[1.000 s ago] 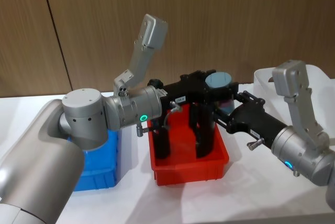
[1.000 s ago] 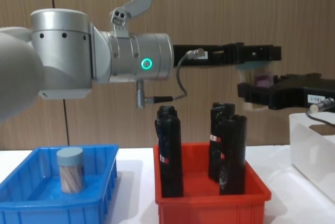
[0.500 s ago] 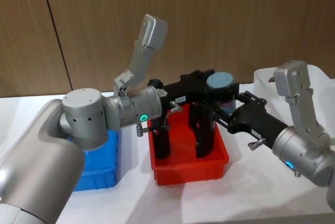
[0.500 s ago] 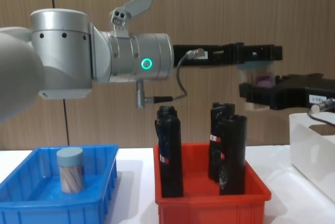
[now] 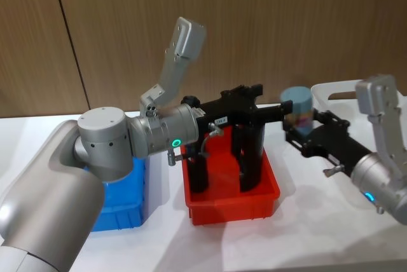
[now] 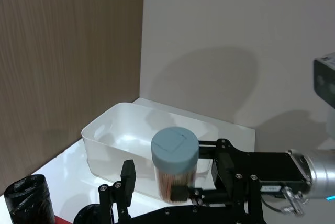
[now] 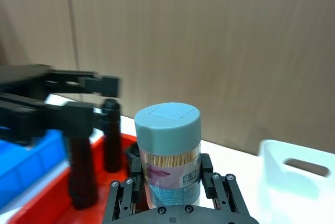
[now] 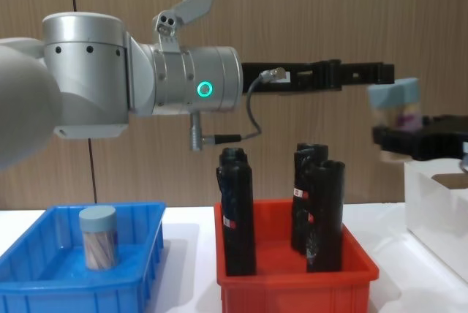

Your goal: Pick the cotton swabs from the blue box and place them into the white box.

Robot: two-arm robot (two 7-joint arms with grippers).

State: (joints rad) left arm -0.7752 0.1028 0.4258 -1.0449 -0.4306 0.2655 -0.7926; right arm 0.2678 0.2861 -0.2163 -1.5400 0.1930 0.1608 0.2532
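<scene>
Grip on one jar of cotton swabs (image 5: 296,104): right claw (image 5: 299,126) pinching the clear body low down, grey-blue lid up, jar upright and held in the air. Placed past the right edge of the red bin (image 5: 230,203), close to the near rim of the white box (image 5: 340,89); over its inside or short of it, cannot tell. In the right wrist view, black fingers (image 7: 123,197) pressed to either side of the jar's base, tan sticks and a label visible through the wall. Left claw (image 5: 270,100) stretched out high over the red bin, fingers spread with nothing between them, near the jar but apart from it. Second jar (image 8: 98,237) standing upright in the blue box (image 8: 150,246) at the left of the white counter (image 5: 299,234). Three black tubes (image 8: 238,210) upright in the red bin, between the two boxes.
</scene>
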